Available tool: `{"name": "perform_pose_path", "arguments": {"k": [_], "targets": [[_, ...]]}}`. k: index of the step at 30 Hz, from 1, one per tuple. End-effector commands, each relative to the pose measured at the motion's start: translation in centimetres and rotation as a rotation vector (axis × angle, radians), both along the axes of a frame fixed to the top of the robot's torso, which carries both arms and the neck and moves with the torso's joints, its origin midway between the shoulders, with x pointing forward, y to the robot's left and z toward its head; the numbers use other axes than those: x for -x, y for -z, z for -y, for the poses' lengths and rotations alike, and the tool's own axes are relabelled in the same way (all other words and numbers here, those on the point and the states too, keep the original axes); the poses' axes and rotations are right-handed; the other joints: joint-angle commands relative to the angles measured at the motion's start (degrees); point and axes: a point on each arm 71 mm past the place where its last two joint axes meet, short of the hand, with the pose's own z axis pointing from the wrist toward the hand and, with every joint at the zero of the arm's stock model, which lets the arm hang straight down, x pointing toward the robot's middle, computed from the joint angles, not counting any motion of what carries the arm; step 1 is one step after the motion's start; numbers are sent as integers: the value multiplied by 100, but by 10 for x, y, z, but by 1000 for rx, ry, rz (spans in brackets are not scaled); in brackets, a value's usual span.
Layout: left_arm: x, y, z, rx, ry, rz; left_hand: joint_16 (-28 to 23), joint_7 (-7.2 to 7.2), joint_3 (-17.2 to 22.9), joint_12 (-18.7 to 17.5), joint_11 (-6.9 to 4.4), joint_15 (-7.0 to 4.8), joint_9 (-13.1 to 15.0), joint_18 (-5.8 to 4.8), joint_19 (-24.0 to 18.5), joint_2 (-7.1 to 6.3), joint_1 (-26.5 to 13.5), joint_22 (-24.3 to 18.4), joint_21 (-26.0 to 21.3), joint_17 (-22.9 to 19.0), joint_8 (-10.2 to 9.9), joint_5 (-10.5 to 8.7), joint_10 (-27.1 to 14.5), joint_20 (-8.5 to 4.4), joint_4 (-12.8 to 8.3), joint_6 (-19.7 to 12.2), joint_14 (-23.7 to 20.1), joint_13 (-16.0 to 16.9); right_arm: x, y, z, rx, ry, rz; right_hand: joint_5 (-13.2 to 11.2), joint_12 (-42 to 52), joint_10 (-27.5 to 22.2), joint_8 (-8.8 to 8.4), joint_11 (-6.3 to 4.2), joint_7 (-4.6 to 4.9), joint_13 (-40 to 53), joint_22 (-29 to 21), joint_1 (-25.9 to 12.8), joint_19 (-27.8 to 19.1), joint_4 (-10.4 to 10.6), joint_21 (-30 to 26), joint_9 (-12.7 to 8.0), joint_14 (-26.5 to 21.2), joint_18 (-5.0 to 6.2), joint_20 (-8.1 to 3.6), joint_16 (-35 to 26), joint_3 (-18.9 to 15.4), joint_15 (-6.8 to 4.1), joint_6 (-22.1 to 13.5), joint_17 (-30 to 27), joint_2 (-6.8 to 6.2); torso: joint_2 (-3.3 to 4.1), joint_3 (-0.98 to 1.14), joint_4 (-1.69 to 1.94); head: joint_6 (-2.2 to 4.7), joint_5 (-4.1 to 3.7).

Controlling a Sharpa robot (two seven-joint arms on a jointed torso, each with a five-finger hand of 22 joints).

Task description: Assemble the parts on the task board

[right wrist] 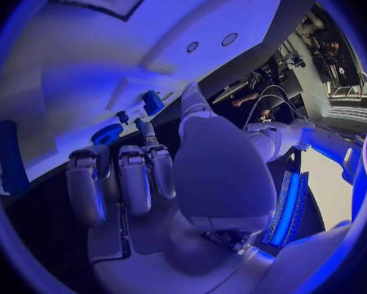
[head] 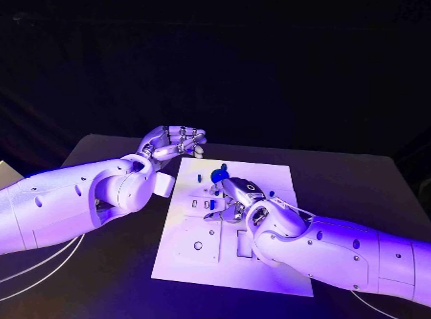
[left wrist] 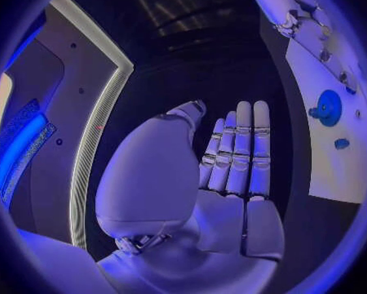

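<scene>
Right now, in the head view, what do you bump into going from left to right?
Left arm → left hand → blue part → right hand → right arm.

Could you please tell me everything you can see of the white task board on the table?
The flat white rectangular task board lies lengthwise on the black table, with cut-out slots and small holes. Small blue parts sit near its far end, including a round blue piece. The right hand is over its middle; whether they touch is unclear. The left hand is off its far left corner.

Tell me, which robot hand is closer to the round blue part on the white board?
Right. The right hand is over the task board just below the round blue part; the left hand hovers off its far-left corner.
</scene>
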Motion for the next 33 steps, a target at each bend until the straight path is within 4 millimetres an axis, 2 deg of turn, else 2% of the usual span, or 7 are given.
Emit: {"name": "perform_pose_path", "arguments": {"k": [1,9,14,15,22,28,33], "targets": [[-1,1,0,-37,19,-8,265,2,-17,105,-30,-36,-6,75,33,-3,-120,127,211,156,-29,-35,86,-18,50,-62,40,52,3,-11,3,-70,-12,61,-6,-15,258,3,31,-2,1204,1508,44,600,-3,31,4,598,-39,40,19,78,37,39,1506,39,-16,8,-26,15,15],[-7,8,-7,-112,-4,-53,1561,-67,-168,865,-130,-147,13,75,5,31,-302,593,972,852,33,-33,127,-109,49,-179,143,503,5,-36,27,-146,-26,85,27,-39,237,-53,51,22,1184,1508,132,600,-5,31,-21,598,-39,59,19,135,54,-21,1506,23,-72,17,-67,31,9],[-8,18,-8,-235,29,-140,2266,-104,-322,1777,-209,-224,108,23,361,148,-501,1141,1539,1135,308,-21,90,-176,73,-35,439,1102,4,-50,55,-216,-38,26,330,-30,237,42,11,-29,1180,1508,377,600,-33,31,1,598,-39,53,19,402,28,210,1506,293,-117,20,-95,18,7],[-8,21,-8,-297,58,-167,3401,-206,-401,2627,-311,-310,220,-139,1081,230,-704,2082,2199,2281,596,14,-70,-265,66,46,1214,1688,3,-55,66,-242,-32,-3,499,-39,229,82,-9,-50,1172,1508,437,600,-44,31,10,598,-39,37,19,470,11,269,1506,340,-131,22,-104,20,15],[-1,34,-3,-633,236,-291,4989,-442,-689,4418,-518,-501,755,-420,2261,404,-1518,3644,3109,4358,1460,-3,-169,-407,86,203,2420,2864,-3,-74,111,-377,47,-132,702,-59,210,237,-62,-110,1150,1508,389,600,-37,31,49,598,-39,-6,19,553,-37,439,1506,414,-209,58,-149,-28,65],[-6,32,9,-962,349,-367,5357,-625,-922,5429,-677,-655,1284,-540,2736,560,-1845,4234,3392,5003,1989,-25,334,-553,114,235,2732,4017,-14,-83,143,-427,139,-175,903,-77,195,310,-87,-134,1133,1508,308,600,-45,31,65,598,-39,-35,19,577,-63,442,1506,435,-252,87,-156,-89,93],[-12,30,21,-1142,377,-392,5380,-641,-999,5576,-696,-674,1466,-553,2779,649,-2021,4293,3420,5050,2102,-57,380,-584,118,151,2752,4199,-22,-82,159,-433,195,-187,1056,-100,175,331,-89,-131,1114,1508,343,600,-59,31,64,598,-39,-43,19,615,-67,397,1506,419,-266,105,-162,-143,110]]}}
